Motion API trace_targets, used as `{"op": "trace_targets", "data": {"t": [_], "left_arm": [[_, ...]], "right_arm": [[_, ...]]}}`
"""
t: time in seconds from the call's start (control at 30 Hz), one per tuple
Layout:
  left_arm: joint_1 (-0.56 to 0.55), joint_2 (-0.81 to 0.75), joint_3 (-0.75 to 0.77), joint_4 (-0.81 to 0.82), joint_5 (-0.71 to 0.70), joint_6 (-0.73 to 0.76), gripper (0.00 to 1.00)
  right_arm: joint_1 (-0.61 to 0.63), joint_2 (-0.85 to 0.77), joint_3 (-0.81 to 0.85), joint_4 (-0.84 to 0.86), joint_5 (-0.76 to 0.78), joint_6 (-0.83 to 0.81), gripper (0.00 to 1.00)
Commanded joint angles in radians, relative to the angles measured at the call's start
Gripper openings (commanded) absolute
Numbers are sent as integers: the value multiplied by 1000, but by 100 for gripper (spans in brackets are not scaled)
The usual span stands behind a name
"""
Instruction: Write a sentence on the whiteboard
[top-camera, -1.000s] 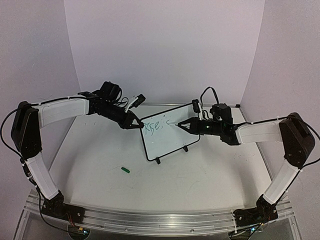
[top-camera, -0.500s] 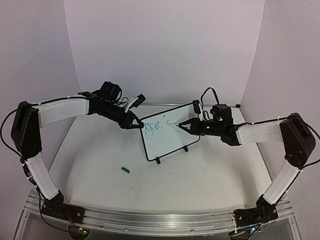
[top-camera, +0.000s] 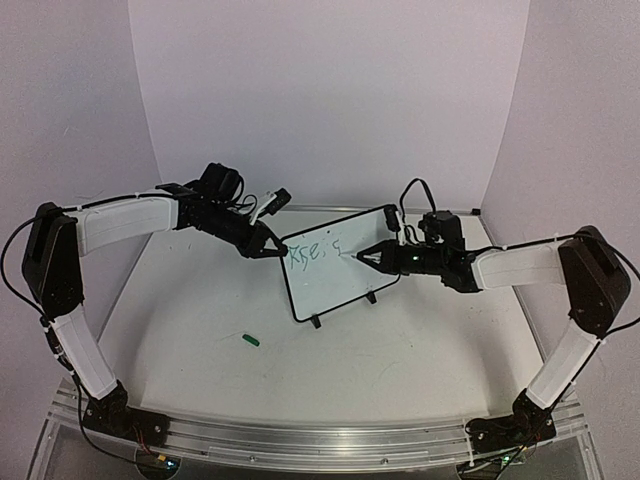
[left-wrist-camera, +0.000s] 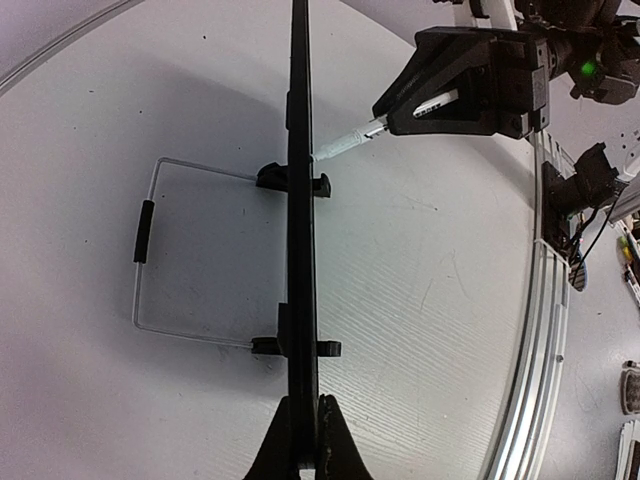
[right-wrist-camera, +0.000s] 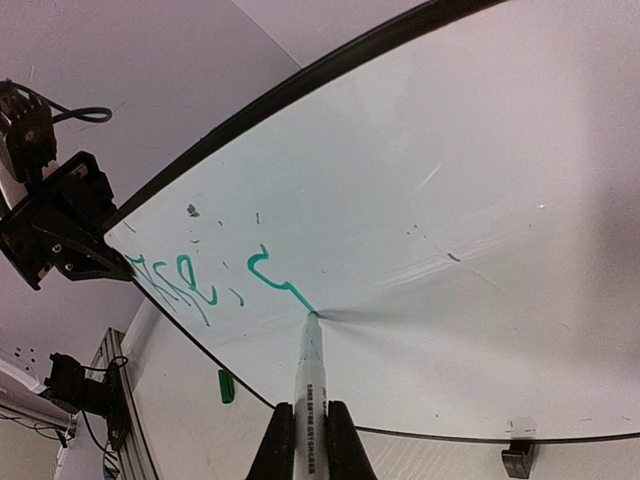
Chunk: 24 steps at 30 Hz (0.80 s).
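The whiteboard (top-camera: 335, 285) stands upright on its black feet mid-table, edge-on in the left wrist view (left-wrist-camera: 300, 200). My left gripper (top-camera: 270, 249) is shut on the board's left edge (left-wrist-camera: 303, 440). My right gripper (top-camera: 372, 254) is shut on a white marker (right-wrist-camera: 308, 390) whose tip touches the board face (right-wrist-camera: 450, 200). The sentence (top-camera: 312, 250) is green writing along the top left, a word, a comma and a fresh curved stroke (right-wrist-camera: 275, 282) ending at the tip. The marker also shows in the left wrist view (left-wrist-camera: 350, 142).
A green marker cap (top-camera: 250, 340) lies on the table left of the board, also seen in the right wrist view (right-wrist-camera: 227, 386). A wire stand (left-wrist-camera: 145, 250) props the board behind. Purple walls enclose the table; a metal rail (top-camera: 320, 440) runs along the near edge.
The right gripper has moved the marker tip slightly down and right on the board, lengthening the latest green stroke. The left arm and board have not moved.
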Motion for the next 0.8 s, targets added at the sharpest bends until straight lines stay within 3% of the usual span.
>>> {"op": "trace_targets", "data": {"t": [0.0, 0.23, 0.43, 0.77], "left_arm": [[-19, 32, 11, -83, -55, 60, 0], [-20, 31, 12, -83, -55, 60, 0], [-20, 28, 11, -83, -54, 61, 0], [-23, 27, 11, -83, -56, 60, 0]], "right_arm": [[13, 15, 48, 16, -3, -8, 0], [14, -63, 29, 53, -27, 26, 0], [13, -160, 5, 60, 45, 30, 0], [12, -113, 61, 10, 88, 0, 0]]}}
